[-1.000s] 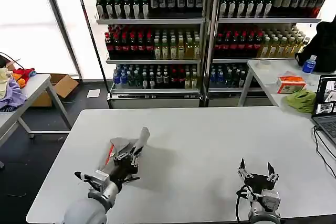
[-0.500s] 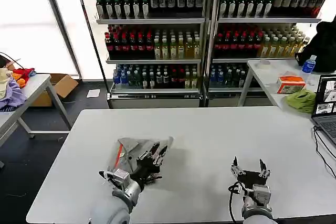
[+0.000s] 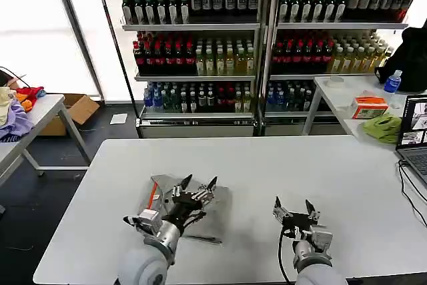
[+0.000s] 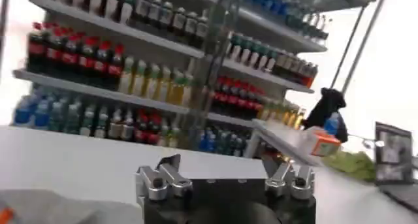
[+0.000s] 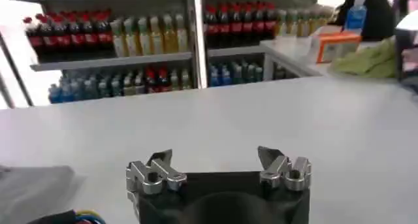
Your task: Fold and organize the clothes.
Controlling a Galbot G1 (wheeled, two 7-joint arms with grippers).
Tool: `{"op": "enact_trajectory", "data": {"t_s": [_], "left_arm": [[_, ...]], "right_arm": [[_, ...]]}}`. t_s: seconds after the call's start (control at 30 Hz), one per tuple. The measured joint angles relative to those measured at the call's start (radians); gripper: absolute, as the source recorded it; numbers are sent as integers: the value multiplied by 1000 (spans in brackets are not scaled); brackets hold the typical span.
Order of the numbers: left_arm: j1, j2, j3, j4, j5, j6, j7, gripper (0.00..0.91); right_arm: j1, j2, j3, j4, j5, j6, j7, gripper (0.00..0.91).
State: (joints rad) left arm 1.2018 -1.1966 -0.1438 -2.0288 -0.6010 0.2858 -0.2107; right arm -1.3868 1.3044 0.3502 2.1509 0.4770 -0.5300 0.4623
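Note:
A light grey T-shirt (image 3: 159, 185) lies folded on the white table (image 3: 267, 165) at the front left, with an orange strip showing at its near left edge. My left gripper (image 3: 199, 182) is open directly over the shirt's right part, with nothing between its fingers. The left wrist view shows that gripper (image 4: 225, 170) with its jaws wide apart and a corner of grey cloth (image 4: 39, 209) beside it. To the shirt's right, my right gripper (image 3: 293, 203) stands open over bare table. In the right wrist view it (image 5: 219, 159) is empty and the shirt's edge (image 5: 32, 189) lies off to one side.
A side table at the right holds a lime-green cloth (image 3: 383, 127), an orange box (image 3: 369, 106) and a laptop (image 3: 415, 131). Coloured fabrics (image 3: 13, 108) are piled on a table at the left. Drink shelves (image 3: 200, 45) stand behind. A cardboard box (image 3: 80, 107) sits on the floor.
My left gripper carried the raised shirt rightwards, lowered it onto the table and opened. My right gripper has moved left towards the shirt.

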Motion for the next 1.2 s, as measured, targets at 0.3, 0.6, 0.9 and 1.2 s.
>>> {"op": "enact_trajectory", "data": {"t_s": [0.3, 0.6, 0.9, 1.2], "left_arm": [[46, 73, -145, -37, -1, 58, -45, 907], [112, 87, -260, -73, 13, 82, -61, 907], [154, 75, -341, -79, 19, 92, -70, 907], [187, 65, -384, -93, 22, 100, -73, 907]], "right_arm": [[128, -54, -76, -31, 346, -33, 63, 907], [246, -98, -174, -92, 541, -43, 99, 867], [290, -70, -259, -174, 562, -46, 119, 746], [320, -29, -310, -223, 539, -49, 129, 695]]}}
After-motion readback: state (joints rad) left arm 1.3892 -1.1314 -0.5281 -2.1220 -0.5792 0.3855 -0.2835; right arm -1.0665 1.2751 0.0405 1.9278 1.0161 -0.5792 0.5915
